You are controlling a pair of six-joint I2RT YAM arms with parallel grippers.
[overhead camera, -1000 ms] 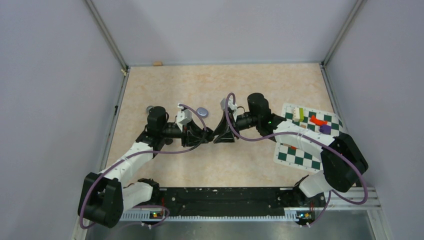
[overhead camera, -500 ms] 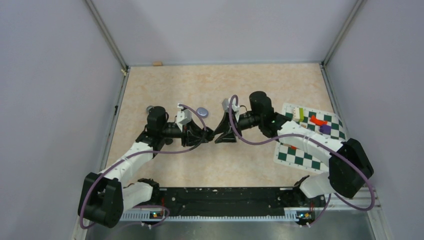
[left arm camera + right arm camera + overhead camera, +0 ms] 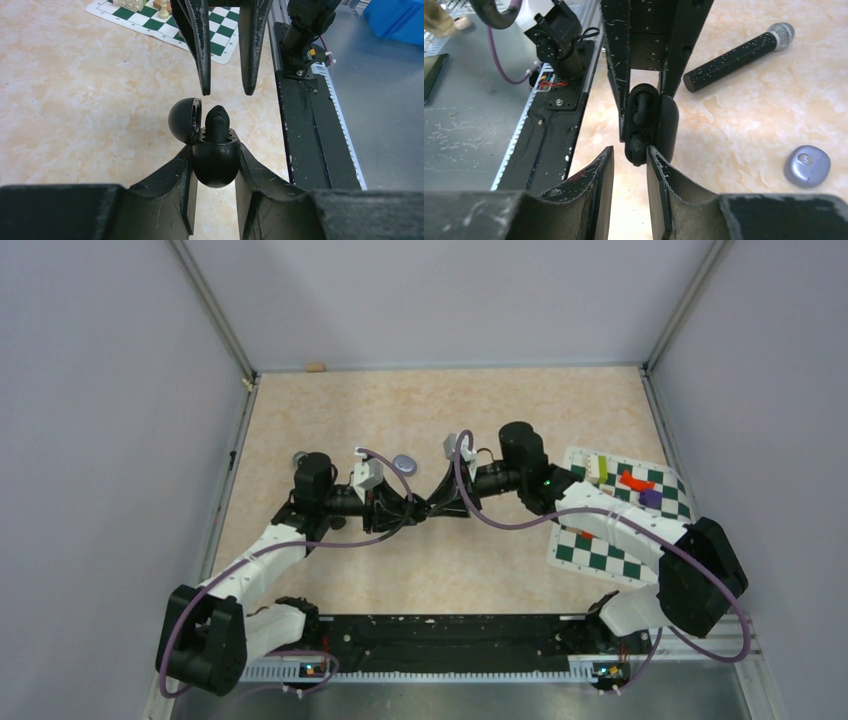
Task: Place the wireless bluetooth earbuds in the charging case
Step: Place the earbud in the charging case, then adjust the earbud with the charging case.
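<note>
Left gripper [image 3: 215,151] clamped — right gripper [image 3: 226,92] parted, tips facing.

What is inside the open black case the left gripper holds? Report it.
One black earbud stands partly out of the charging case, beside its raised lid. The wells' bottoms, and any second earbud, are hidden by the case walls.

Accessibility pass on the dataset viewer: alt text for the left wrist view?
The left gripper holds an open black charging case, lid flipped aside, with a black earbud standing up out of it. The right gripper hangs just above, jaws apart and empty; marbled table, chessboard mat and black rail behind.
</note>
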